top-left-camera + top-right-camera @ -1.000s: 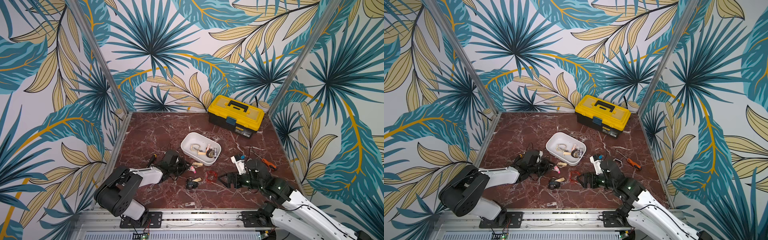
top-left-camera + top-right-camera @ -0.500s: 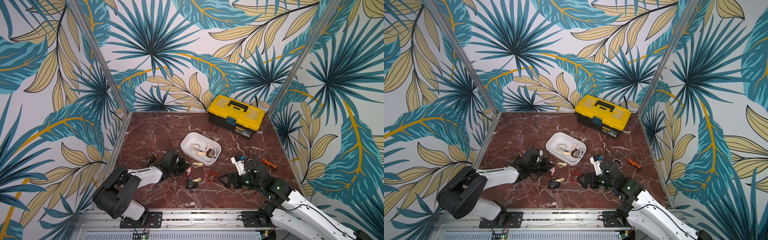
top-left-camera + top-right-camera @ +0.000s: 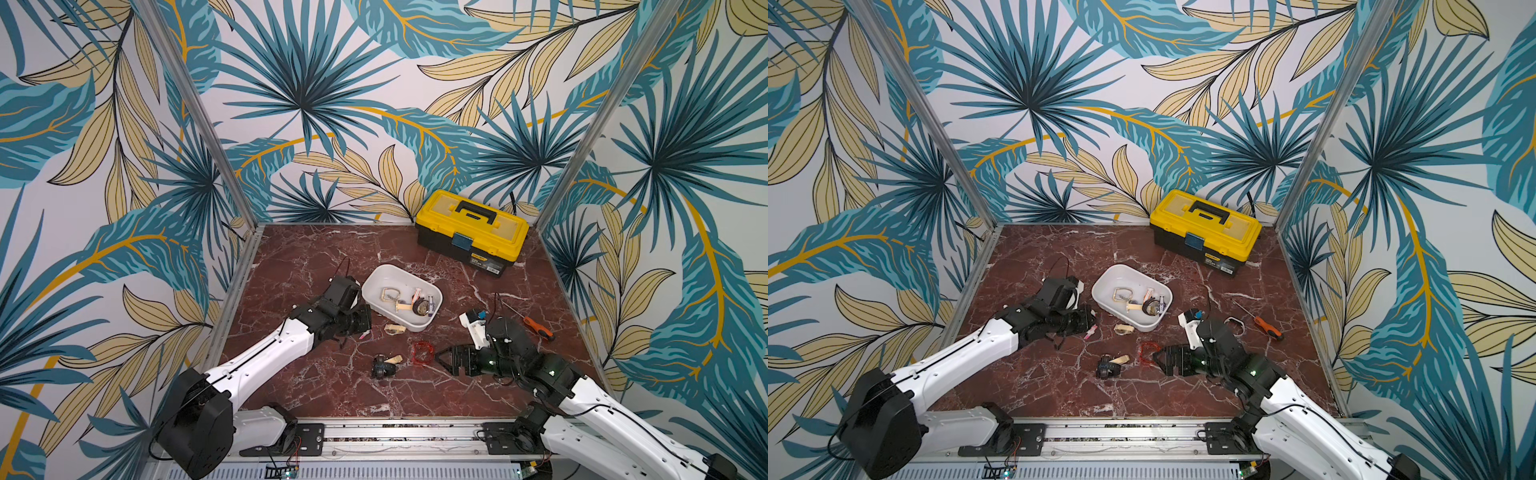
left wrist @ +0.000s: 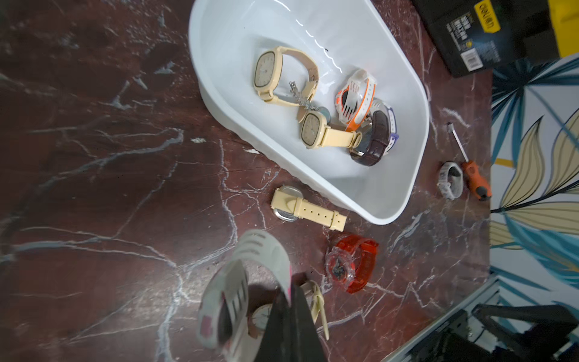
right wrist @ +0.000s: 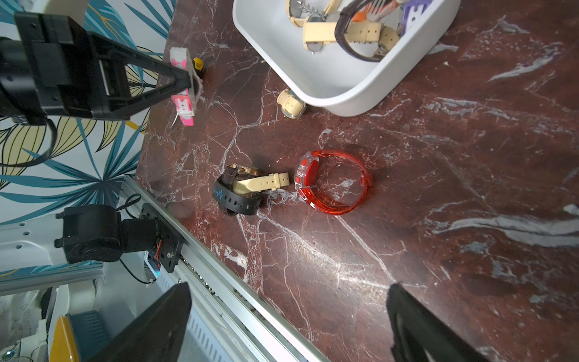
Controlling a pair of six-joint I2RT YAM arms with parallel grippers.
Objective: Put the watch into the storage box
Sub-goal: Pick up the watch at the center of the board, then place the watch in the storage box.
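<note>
My left gripper (image 3: 365,327) is shut on the strap of a grey and pink watch (image 4: 244,282), which hangs from its tips low over the marble, left of the storage box. In the right wrist view the left gripper (image 5: 188,78) pinches the pink watch (image 5: 184,103). The storage box (image 3: 409,326) is a shallow white tub in both top views, with several watches inside. My right gripper (image 3: 438,358) stands open and empty near the front, its tips (image 5: 289,288) pointing at a red watch (image 5: 332,181).
On the marble lie a cream watch (image 4: 300,207) beside the tub, a black watch with a cream-strapped one (image 5: 241,191), and a white watch (image 4: 451,178) next to an orange screwdriver (image 3: 536,324). A yellow-and-black toolbox (image 3: 471,232) stands at the back right.
The left jaws have closed on the pink watch's strap. The right arm has stayed where it was, open.
</note>
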